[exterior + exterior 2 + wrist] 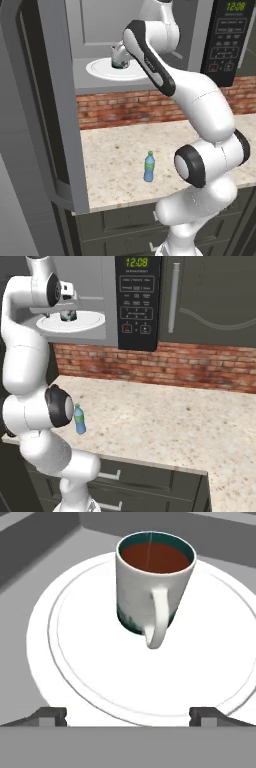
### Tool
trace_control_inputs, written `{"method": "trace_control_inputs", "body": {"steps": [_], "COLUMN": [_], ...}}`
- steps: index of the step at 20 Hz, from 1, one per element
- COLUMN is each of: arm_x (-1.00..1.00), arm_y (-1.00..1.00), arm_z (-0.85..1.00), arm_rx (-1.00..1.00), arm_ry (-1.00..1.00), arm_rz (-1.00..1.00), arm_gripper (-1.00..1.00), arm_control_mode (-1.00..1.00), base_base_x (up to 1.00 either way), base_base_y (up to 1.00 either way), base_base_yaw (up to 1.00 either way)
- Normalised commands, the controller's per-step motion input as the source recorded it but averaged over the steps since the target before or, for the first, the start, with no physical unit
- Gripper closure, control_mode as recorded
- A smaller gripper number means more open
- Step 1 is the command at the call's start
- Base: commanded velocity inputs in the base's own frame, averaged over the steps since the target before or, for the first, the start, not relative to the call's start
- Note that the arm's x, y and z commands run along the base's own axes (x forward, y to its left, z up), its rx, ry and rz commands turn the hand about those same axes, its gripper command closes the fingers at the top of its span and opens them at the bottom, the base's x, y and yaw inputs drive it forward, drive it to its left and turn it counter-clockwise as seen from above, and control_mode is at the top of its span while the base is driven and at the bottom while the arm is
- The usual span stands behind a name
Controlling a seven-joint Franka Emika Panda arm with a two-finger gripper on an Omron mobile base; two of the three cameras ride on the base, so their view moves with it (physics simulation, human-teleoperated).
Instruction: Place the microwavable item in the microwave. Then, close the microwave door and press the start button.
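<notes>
- Speckled beige counter (115, 150) lies nearest, with a slim blue bottle (149, 166) standing on it, at about 9 o'clock from the arm's elbow.
- Above, the gripper (128, 714) is spread wide and holds nothing; the mug (152, 584) stands free just beyond its tips at 12 o'clock.
- The mug rests upright on the white turntable plate (75, 662) inside the microwave (137, 303).
- Placing looks finished. Next, I judge, the arm must back out and swing the microwave door (42, 100) shut.

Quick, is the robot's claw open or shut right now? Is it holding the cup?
Gripper: open, holding nothing. The mug stands free on the turntable plate, apart from both fingertips.
</notes>
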Motion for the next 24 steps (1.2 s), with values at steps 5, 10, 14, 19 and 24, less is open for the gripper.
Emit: {"method": "trace_control_inputs", "body": {"steps": [5,10,14,19,24], "arm_x": [-0.87,-0.87,-0.95,-0.85,-0.67], "arm_y": [0.0,0.0,0.0,0.0,0.0], "arm_z": [-0.39,-0.44,-0.09,0.0,-0.07], "arm_rx": [0.0,0.0,-0.06,-0.22,-0.29], "arm_ry": [-0.24,-0.24,-0.26,-0.22,-0.06], "arm_rz": [0.0,0.0,0.0,0.0,-0.03], "arm_gripper": [-1.0,-1.0,-1.0,-1.0,-1.0], "arm_control_mode": [-1.0,-1.0,-1.0,-1.0,-1.0], "base_base_x": [0.0,0.0,0.0,0.0,0.0], "base_base_y": [0.0,0.0,0.0,0.0,0.0], "base_base_yaw": [0.0,0.0,0.0,0.0,0.0]}}
